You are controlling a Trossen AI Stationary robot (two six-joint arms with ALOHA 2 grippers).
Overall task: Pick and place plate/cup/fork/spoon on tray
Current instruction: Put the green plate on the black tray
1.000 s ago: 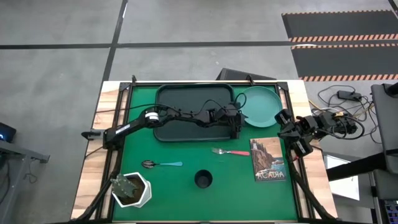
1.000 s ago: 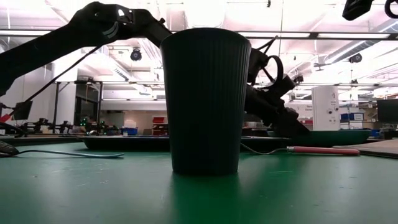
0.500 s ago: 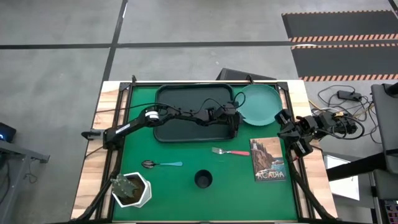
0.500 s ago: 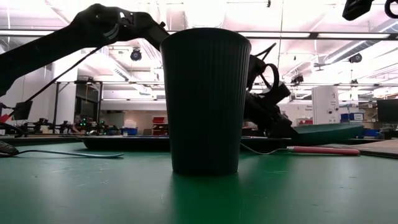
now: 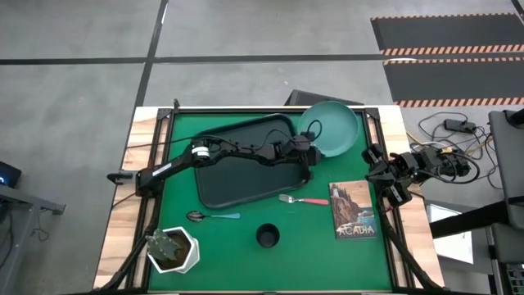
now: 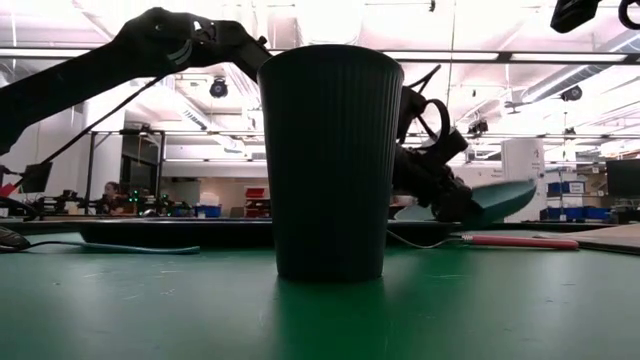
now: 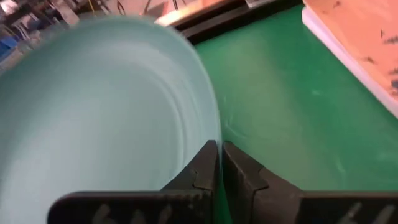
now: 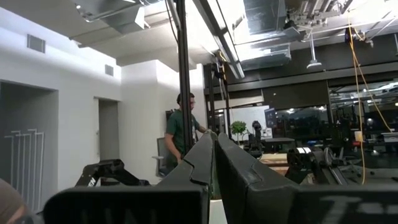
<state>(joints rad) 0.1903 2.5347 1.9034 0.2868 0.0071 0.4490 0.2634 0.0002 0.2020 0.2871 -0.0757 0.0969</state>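
The teal plate [image 5: 332, 127] is at the far right of the green mat, tilted in the low view [image 6: 495, 200]. My left gripper [image 5: 305, 147] is shut on its rim, beside the right end of the black tray [image 5: 241, 164], which lies askew on the mat. The dark cup [image 5: 267, 236] stands near the front edge and fills the low view [image 6: 330, 160]. The pink-handled fork [image 5: 303, 199] and the blue-handled spoon [image 5: 213, 216] lie flat on the mat. My right gripper [image 8: 214, 155] waits shut at the table's right edge. My left gripper pinches the plate's rim [image 7: 210, 127] between its two fingers, on the side of the plate toward the tray. The fingers come from the table's left, slanting down. The plate is tilted, its right edge [image 6: 525, 188] raised. I cannot tell whether its low side rests on anything.
A white hexagonal plant pot [image 5: 173, 250] stands at the near left corner. A picture book [image 5: 354, 210] lies right of the fork. A person shows far off in the room in the right wrist view.
My left gripper has shut on the plate's rim. The plate has tipped up, its right side lifted. The tray has turned about and slid, its left end now nearer the front edge.
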